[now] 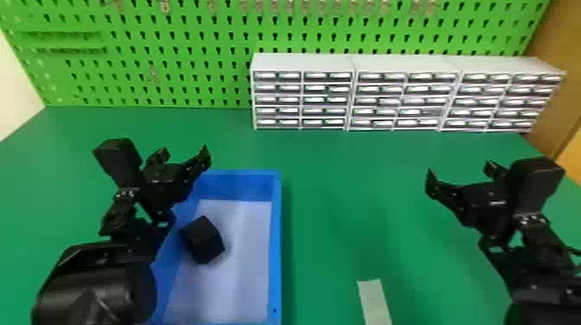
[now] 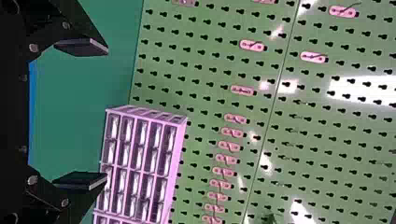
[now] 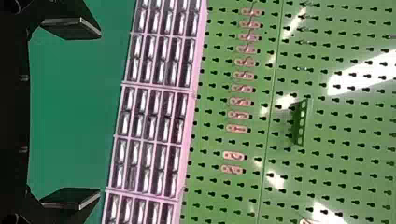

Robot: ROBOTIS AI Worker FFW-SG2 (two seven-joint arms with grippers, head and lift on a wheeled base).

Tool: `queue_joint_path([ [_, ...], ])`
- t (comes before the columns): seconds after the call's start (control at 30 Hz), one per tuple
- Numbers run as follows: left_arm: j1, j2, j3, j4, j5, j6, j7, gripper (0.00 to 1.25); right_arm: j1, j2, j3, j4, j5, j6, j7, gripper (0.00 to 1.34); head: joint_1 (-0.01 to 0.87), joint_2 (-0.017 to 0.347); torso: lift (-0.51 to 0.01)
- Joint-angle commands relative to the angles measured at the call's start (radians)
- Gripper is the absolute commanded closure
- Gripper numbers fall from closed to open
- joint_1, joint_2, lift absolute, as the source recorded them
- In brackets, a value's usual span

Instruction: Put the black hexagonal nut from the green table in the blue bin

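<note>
Green desk [image 1: 337,194] ran back to a perforated board [image 1: 207,56] and a row of small drawers [image 1: 302,101]. With the black nut [image 1: 202,240] lying in the blue bin [image 1: 277,242], the placing looked finished, so the likeliest trouble was in clearing off. The left claw [image 1: 183,154] was near the bin's far left corner, its arm hiding much of the left wall; a low or sideways withdrawal might have snagged the rim and dragged the bin or rolled the nut. A needless second grab could have lifted it out again. Both claws were spread wide with nothing between their fingers, the right claw [image 1: 461,173] well apart, over the desk's right side. As for the nut, it lay toward the bin's left side, nearer the robot than the left claw's fingertips and a little to their right, apparently free of them.
</note>
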Motion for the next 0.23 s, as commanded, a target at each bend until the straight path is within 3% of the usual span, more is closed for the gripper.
queue_joint_path([
  [0.0, 0.001, 0.000, 0.003, 0.000, 0.000, 0.000, 0.000, 0.31, -0.001, 0.000, -0.001, 0.000, 0.000, -0.004, 0.000, 0.11, 0.686, 0.051, -0.097],
  [0.2, 0.001, 0.000, 0.003, 0.000, 0.000, 0.000, 0.000, 0.31, -0.001, -0.001, -0.001, 0.000, 0.000, -0.004, 0.000, 0.11, 0.686, 0.051, -0.097],
])
